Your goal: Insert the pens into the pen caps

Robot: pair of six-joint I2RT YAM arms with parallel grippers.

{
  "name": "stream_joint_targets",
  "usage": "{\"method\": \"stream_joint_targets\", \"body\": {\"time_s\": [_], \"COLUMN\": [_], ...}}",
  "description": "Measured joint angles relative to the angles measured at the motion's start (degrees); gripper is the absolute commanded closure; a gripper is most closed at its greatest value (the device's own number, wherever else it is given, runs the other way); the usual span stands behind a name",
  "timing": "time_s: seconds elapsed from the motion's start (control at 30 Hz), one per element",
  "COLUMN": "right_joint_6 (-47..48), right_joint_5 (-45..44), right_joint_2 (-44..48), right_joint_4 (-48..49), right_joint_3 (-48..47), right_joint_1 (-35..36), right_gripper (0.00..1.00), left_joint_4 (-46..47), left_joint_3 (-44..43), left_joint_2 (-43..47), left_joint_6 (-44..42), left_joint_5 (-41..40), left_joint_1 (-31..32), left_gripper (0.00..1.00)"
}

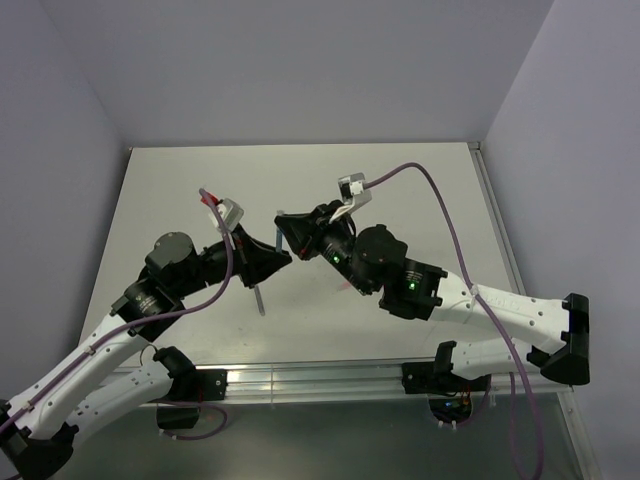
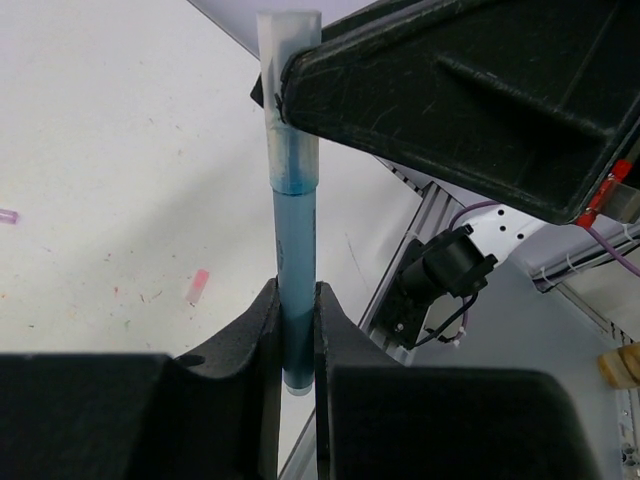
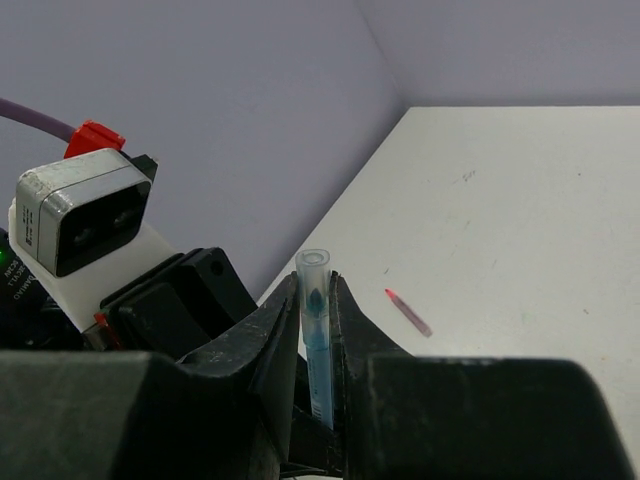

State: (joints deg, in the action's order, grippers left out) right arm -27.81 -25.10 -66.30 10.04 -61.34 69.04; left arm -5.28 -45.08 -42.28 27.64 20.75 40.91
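My left gripper is shut on the blue pen, which stands upright between its fingers. The pen's tip sits inside the pale grey cap. My right gripper is shut on that cap, with the blue tip showing through it. In the top view the two grippers meet above the middle of the table, left and right, and a separate pen lies on the table below. A red pen and a pinkish-red cap lie on the table. The dark grey pen is out of view.
A small purplish piece lies at the left edge of the left wrist view. The table's metal front rail runs below the arm bases. Grey walls close the back and sides.
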Motion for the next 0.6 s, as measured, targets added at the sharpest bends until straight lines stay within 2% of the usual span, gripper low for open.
{"method": "stream_joint_targets", "body": {"time_s": [0.33, 0.43, 0.6], "right_joint_6": [0.26, 0.04, -1.38], "right_joint_5": [-2.75, -3.23, -2.23], "right_joint_2": [-3.04, -4.26, -5.97], "right_joint_4": [-13.25, -16.63, -22.18], "right_joint_3": [-10.60, -13.88, -15.50], "right_joint_1": [1.22, 1.62, 3.52], "right_gripper": [0.77, 0.68, 0.55], "left_joint_4": [1.92, 2.89, 5.75], "left_joint_3": [-0.07, -0.07, -0.83], "left_joint_2": [-0.28, -0.09, 0.61], "left_joint_6": [0.11, 0.15, -0.28], "left_joint_5": [1.38, 1.42, 0.85], "left_joint_1": [-0.31, -0.48, -0.76], "left_gripper": [1.00, 1.00, 1.00]}}
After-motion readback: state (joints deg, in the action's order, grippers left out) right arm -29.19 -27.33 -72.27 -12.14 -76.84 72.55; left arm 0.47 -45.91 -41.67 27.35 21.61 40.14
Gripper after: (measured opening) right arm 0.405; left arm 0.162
